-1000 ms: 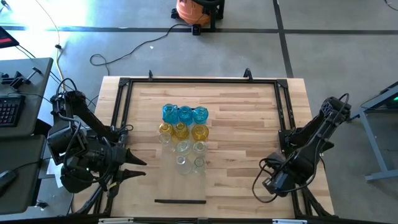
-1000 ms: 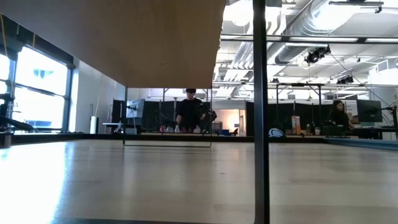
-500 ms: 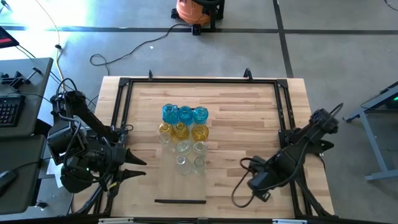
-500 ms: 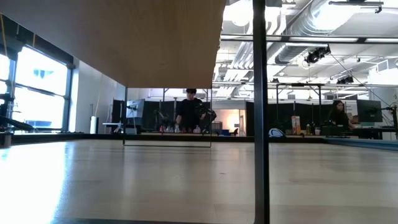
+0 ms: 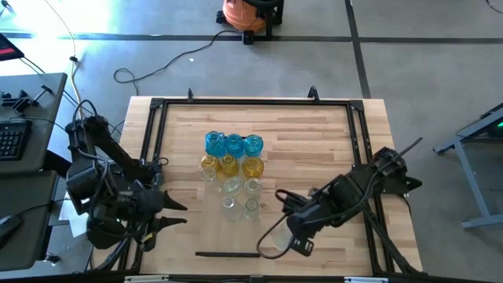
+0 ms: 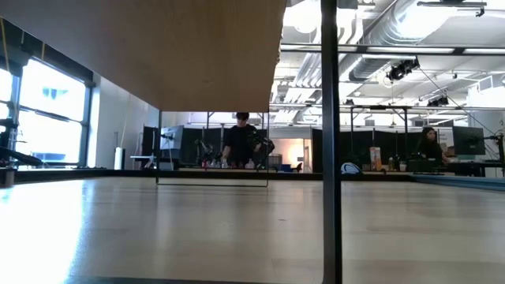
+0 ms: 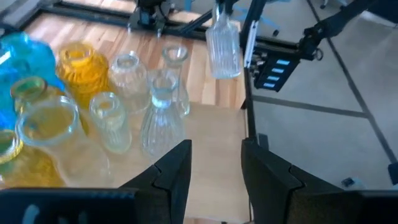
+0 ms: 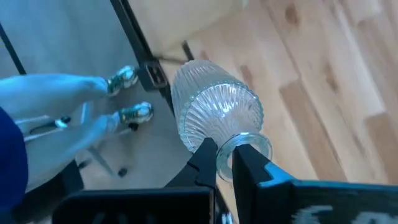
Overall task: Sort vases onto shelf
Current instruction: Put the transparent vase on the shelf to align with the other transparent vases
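Several small glass vases stand bunched on the pale shelf (image 5: 212, 236): blue ones (image 5: 233, 144) farthest, yellow ones (image 5: 230, 165) in the middle, clear ones (image 5: 240, 196) nearest. The left wrist view shows them upright on their bases (image 7: 112, 106). My right gripper (image 8: 225, 163) is shut on a clear ribbed vase (image 8: 214, 112), which also shows in the left wrist view (image 7: 224, 46), hanging above the table beyond the group. My left gripper (image 7: 217, 174) stands open at the table's left side (image 5: 169, 212), pointing at the group, with nothing between its fingers. My right gripper pinches the clear vase's rim between its two fingers, one inside the mouth and one outside. The fingers come from above, pointing steeply down. The vase hangs upright below them, its ribbed body (image 7: 224, 53) lifted clear of the table.
A black frame rail (image 5: 251, 102) runs round the plank table. Bare planks lie right of the vases (image 5: 314, 149). An orange vacuum (image 5: 247, 14) and a cable lie on the floor behind. In the low view, a dark post (image 6: 330, 142) stands close and a person (image 6: 239, 142) stands far off.
My right arm has swung from the table's near right corner toward its left, up to the shelf's near end. It has risen and its wrist has rolled. Its fingers have stayed shut.
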